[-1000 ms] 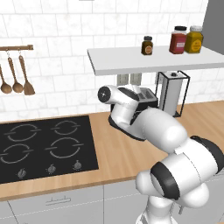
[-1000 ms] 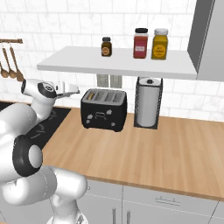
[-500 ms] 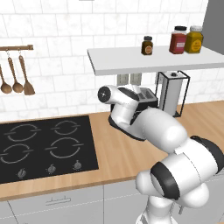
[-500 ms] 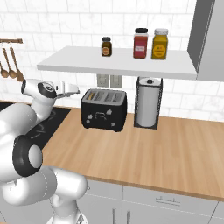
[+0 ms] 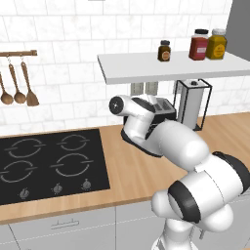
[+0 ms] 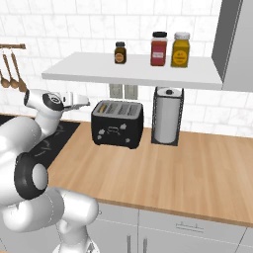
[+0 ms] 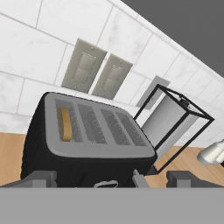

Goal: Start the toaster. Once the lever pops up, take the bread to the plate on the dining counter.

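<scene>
We see our gripper (image 7: pixel 109 177) spread wide, hovering near the black toaster (image 6: pixel 117 123) on the desk (image 6: pixel 183 168); bread (image 7: pixel 65 124) sits in its leftmost slot.

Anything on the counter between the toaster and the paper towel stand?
No. In the right base view the toaster and the paper towel stand stand side by side with just a narrow strip of bare wooden counter between them.

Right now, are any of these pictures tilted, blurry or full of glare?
Hand view: rolled, so the wall tiles slant, yet the toaster and bread look sharp. Right base view: level, even light, soft shadow under the shelf. Left base view: no glare.
</scene>
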Motion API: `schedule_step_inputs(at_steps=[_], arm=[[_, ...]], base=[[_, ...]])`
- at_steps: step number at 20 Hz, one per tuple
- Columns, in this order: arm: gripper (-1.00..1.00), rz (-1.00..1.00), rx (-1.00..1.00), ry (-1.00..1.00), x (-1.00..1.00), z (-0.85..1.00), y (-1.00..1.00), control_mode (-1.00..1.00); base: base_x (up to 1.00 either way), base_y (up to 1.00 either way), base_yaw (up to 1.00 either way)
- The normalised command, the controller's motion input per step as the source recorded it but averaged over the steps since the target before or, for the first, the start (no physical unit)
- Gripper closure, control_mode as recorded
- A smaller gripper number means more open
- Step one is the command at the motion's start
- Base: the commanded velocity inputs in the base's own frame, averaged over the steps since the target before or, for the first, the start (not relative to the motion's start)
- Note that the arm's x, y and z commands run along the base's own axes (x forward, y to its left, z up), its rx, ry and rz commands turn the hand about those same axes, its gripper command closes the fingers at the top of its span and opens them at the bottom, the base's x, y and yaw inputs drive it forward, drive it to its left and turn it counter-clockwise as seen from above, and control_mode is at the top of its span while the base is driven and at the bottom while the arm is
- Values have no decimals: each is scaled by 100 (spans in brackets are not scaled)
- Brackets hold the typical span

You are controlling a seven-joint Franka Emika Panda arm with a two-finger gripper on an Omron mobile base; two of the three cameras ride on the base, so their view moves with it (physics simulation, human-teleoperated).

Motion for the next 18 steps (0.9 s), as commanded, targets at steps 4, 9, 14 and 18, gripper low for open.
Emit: schedule_step_inputs(at_steps=[4, 9, 14, 18], arm=[[-100, 0, 0, 0, 0, 0, 0, -100], [-100, 0, 0, 0, 0, 0, 0, -100], [-100, 0, 0, 0, 0, 0, 0, -100], [-100, 0, 0, 0, 0, 0, 0, -100]], base=[[0, 0, 0], [0, 0, 0], [0, 0, 0], [0, 0, 0]])
